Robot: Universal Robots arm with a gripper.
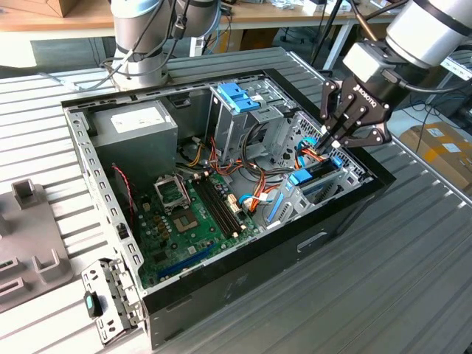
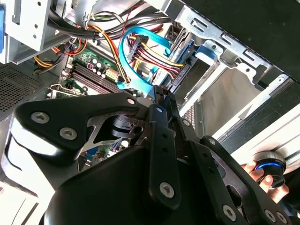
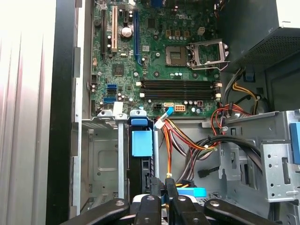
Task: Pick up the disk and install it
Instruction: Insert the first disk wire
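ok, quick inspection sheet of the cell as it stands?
Surface: ribbed metal table, carrying the open PC case.
Job's things: disk appears to stand on edge in the drive bay, blue rail showing.
Clutter: grey fixture at the exterior view's left; loose metal bracket by the case corner.
Grippers: end effector hangs over the drive bay, next to the disk.
Cables: blue data cable and coloured power wires crowd the bay.
Surroundings: second arm's base, cardboard boxes, a hand on a knob.
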